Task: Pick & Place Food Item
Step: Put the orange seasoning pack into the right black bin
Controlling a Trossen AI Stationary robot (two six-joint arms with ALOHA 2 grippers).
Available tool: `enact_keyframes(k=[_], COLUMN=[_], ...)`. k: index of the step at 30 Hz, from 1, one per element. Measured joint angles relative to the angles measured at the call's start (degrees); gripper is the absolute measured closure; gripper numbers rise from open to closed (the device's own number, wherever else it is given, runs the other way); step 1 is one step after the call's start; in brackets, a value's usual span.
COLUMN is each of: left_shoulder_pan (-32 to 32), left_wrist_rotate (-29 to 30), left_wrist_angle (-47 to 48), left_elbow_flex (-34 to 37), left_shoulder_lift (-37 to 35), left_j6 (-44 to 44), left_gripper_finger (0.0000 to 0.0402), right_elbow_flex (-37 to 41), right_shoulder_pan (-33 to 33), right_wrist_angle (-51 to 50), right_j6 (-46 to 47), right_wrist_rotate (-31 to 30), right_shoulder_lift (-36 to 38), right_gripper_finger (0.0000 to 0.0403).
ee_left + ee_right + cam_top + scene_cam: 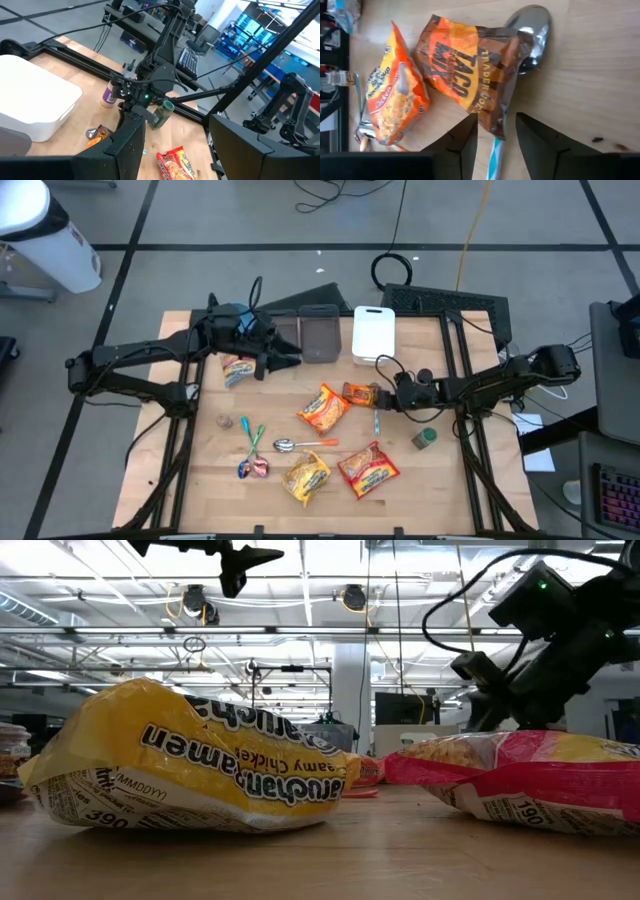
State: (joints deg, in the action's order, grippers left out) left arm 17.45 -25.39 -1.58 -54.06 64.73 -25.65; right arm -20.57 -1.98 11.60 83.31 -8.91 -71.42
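A brown-and-orange taco mix packet point(360, 392) lies flat on the wooden table, partly over a teal-handled spoon point(530, 35). My right gripper point(386, 396) is open and low at the packet's right end. In the right wrist view its two fingers stand on either side of the packet's near corner point(495, 125), and the gripper point(496, 142) holds nothing. My left gripper point(290, 358) is open and empty above the table's far left, next to the grey containers point(319, 333). It also shows in the left wrist view point(175, 145).
An orange ramen packet point(322, 408), a yellow one point(307, 476) and a red one point(368, 468) lie mid-table. Another packet point(237, 370) lies under the left arm. A white box point(373, 335) stands at the far edge. A spoon point(300, 444), a green-lidded jar point(425, 439) and two crossed spoons lie nearer.
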Motion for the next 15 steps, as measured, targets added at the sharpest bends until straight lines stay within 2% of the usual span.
enact_keyframes(k=[5, 11, 15], left_shoulder_pan=[0.01, 0.02, 0.02], left_wrist_rotate=[1.1, 1.49, 1.49], left_wrist_angle=[0.01, 0.02, 0.04], left_elbow_flex=[0.0, 0.0, 0.0], left_shoulder_lift=[0.0, 0.0, 0.0], left_j6=[0.09, 0.28, 0.31], left_gripper_finger=[0.017, 0.017, 0.0169], right_elbow_flex=[0.02, 0.02, 0.04], right_shoulder_pan=[-0.01, 0.0, 0.0], right_wrist_angle=[0.17, 1.39, 4.66], right_j6=[0.0, -0.04, -0.11], right_wrist_rotate=[-0.09, -1.53, -1.45], right_shoulder_lift=[0.02, -1.2, -2.83], right_gripper_finger=[0.0316, 0.0391, 0.0398])
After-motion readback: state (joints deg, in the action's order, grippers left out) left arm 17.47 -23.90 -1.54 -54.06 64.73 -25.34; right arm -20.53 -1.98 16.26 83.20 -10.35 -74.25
